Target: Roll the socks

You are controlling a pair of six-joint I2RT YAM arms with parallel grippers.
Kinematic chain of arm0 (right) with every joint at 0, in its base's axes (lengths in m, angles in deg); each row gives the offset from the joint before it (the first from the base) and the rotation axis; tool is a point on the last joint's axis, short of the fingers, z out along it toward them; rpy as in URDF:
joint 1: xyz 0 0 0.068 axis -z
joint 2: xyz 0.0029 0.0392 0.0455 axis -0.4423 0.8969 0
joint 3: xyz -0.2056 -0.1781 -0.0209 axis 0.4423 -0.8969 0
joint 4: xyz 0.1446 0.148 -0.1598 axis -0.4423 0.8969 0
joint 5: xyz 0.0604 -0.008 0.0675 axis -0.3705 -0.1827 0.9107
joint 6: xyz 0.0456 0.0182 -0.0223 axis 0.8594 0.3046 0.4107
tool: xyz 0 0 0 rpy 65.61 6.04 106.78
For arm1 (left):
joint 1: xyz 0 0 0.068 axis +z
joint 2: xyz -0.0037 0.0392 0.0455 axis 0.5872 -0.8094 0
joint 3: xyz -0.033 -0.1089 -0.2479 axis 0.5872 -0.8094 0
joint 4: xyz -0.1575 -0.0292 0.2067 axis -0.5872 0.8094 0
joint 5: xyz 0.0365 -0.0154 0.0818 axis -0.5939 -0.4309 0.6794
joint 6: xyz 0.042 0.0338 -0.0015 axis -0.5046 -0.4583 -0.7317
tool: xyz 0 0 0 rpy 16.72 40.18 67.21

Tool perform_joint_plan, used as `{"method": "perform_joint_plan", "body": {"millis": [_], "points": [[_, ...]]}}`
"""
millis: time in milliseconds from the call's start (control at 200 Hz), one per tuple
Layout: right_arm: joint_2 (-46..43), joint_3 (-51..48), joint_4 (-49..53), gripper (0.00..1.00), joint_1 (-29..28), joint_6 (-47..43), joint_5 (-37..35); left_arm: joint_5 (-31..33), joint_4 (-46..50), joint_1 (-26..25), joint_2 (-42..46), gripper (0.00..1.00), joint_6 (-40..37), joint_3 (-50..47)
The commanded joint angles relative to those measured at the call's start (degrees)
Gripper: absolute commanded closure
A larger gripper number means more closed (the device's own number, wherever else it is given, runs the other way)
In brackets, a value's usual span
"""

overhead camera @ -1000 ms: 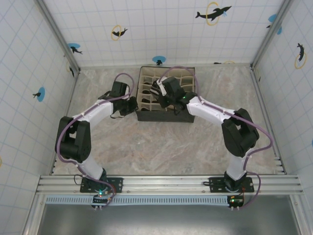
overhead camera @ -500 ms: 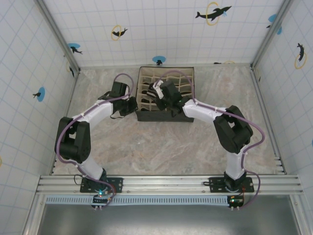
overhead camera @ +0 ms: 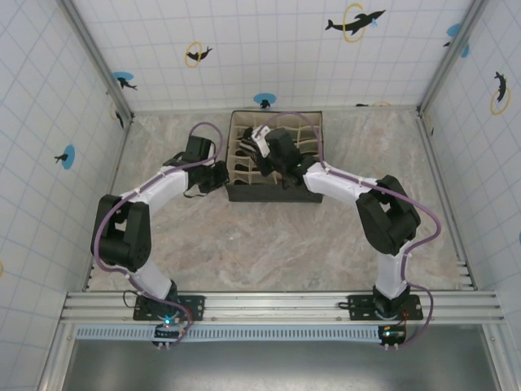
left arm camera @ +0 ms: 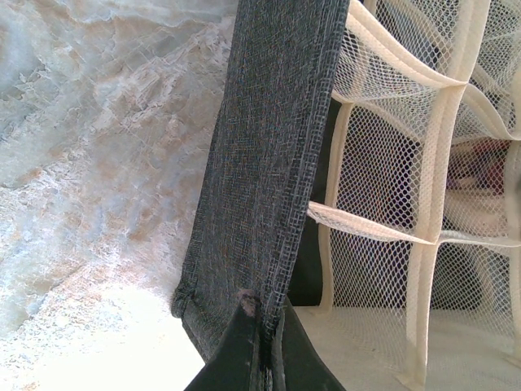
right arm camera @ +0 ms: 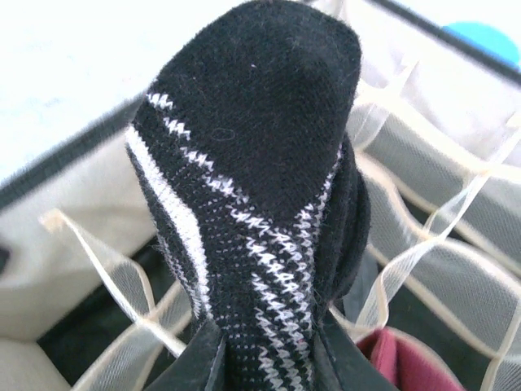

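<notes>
Right claw [right arm camera: 264,358]: gripping black striped sock [right arm camera: 252,163] above organiser [overhead camera: 269,194], bench [overhead camera: 269,244] 12 o'clock. Left claw [left arm camera: 262,358]: pinching organiser wall.

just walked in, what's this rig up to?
The left gripper is shut on the grey side wall of the mesh-celled organizer, apparently steadying it. The right gripper holds the rolled-up black sock over the cells, seemingly about to set it in. A dark red item lies in a neighbouring cell.
</notes>
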Motion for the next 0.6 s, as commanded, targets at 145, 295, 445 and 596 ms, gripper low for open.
{"method": "perform_joint_plan", "body": {"millis": [145,295,445,596], "points": [[3.8,1.8,-2.5,1.00,-0.2,-0.8,-0.9,0.9,2.1,-0.4,0.8,1.00,1.2,-0.5],[1.3,-4.6,-4.6,1.00,-0.2,-1.5,-1.0,0.8,2.2,-0.4,0.5,1.00,1.6,-0.4],[-1.3,-10.6,-5.5,1.00,-0.3,-2.2,-1.9,0.8,2.3,-0.4,0.2,1.00,1.8,-0.1],[-3.9,-15.0,-6.0,1.00,-0.7,-3.2,-3.1,2.6,3.4,-0.4,-0.1,1.00,3.0,0.1]]}}
